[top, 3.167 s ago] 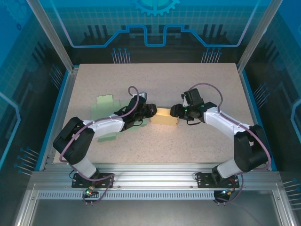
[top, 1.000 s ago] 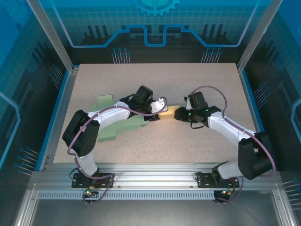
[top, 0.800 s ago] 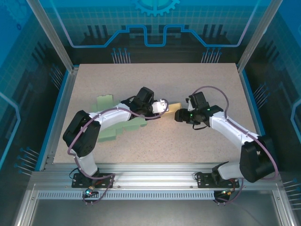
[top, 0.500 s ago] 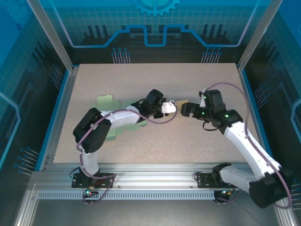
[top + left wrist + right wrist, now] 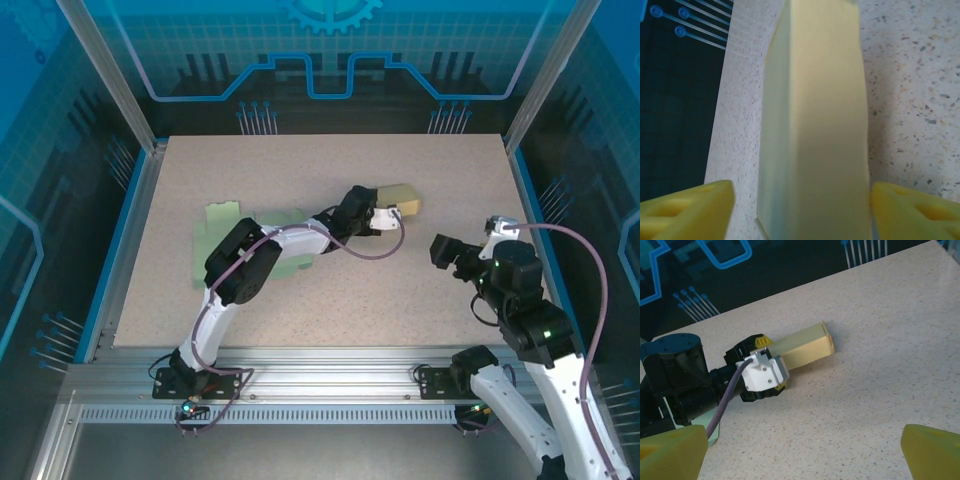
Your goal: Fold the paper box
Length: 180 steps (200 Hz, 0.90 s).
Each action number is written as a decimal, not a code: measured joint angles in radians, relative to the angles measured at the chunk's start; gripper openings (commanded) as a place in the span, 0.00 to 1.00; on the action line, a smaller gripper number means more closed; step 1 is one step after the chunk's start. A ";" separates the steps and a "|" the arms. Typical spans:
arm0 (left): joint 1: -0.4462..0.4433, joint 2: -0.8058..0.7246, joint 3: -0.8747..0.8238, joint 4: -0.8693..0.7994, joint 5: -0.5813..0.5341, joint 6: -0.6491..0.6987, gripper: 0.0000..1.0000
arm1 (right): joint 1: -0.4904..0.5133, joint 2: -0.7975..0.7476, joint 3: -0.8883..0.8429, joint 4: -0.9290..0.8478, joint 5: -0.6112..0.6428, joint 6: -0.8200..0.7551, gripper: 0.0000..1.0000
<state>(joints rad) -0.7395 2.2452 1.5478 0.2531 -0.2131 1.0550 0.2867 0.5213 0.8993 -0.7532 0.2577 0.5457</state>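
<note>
Your left gripper (image 5: 802,212): jaws spread, nothing clenched. The box (image 5: 815,115) lies on the surface (image 5: 920,75) between its fingers (image 5: 687,207) and runs forward past the tips. There is a gap at the left finger; the right finger sits just beside the box wall.

Your right gripper (image 5: 802,447): jaws spread wide, holding nothing, well apart from the box, which lies ahead of it. A green sheet (image 5: 225,220) lies behind your left gripper.
</note>
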 measured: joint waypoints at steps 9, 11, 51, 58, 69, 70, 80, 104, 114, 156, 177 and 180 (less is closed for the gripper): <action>-0.006 0.002 0.000 0.000 -0.006 0.004 0.92 | -0.006 -0.013 -0.003 -0.002 0.000 0.003 1.00; -0.007 0.002 0.000 0.000 -0.009 -0.002 0.94 | -0.008 -0.015 -0.004 -0.002 0.000 0.004 1.00; -0.038 -0.046 -0.107 0.074 -0.027 -0.012 0.99 | -0.041 -0.045 -0.021 0.023 -0.036 0.015 1.00; -0.045 -0.072 -0.149 0.081 -0.028 -0.024 0.99 | -0.049 -0.047 -0.029 0.023 -0.051 0.017 1.00; -0.059 -0.131 -0.217 0.087 -0.032 -0.051 0.99 | -0.063 -0.048 -0.039 0.029 -0.078 0.020 1.00; -0.060 -0.134 -0.221 0.088 -0.032 -0.054 0.99 | -0.063 -0.048 -0.039 0.029 -0.079 0.020 1.00; -0.070 -0.197 -0.279 0.094 -0.037 -0.090 0.99 | -0.074 -0.051 -0.043 0.037 -0.105 0.023 1.00; -0.084 -0.406 -0.412 0.120 -0.059 -0.226 0.99 | -0.085 -0.050 -0.046 0.060 -0.169 0.023 1.00; -0.082 -0.494 -0.452 0.131 -0.080 -0.283 0.99 | -0.086 -0.045 -0.046 0.072 -0.197 0.022 1.00; -0.023 -0.835 -0.574 0.087 -0.176 -0.642 0.99 | -0.092 0.048 -0.057 0.128 -0.331 0.017 1.00; 0.083 -0.987 -0.661 -0.018 -0.182 -0.943 0.99 | -0.092 0.111 -0.079 0.154 -0.377 0.016 1.00; 0.102 -1.006 -0.676 -0.034 -0.182 -0.985 0.99 | -0.092 0.122 -0.080 0.153 -0.378 0.019 1.00</action>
<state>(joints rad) -0.6376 1.2388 0.8722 0.2192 -0.3946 0.0696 0.1951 0.6434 0.8192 -0.6006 -0.1204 0.5652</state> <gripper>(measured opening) 0.989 0.997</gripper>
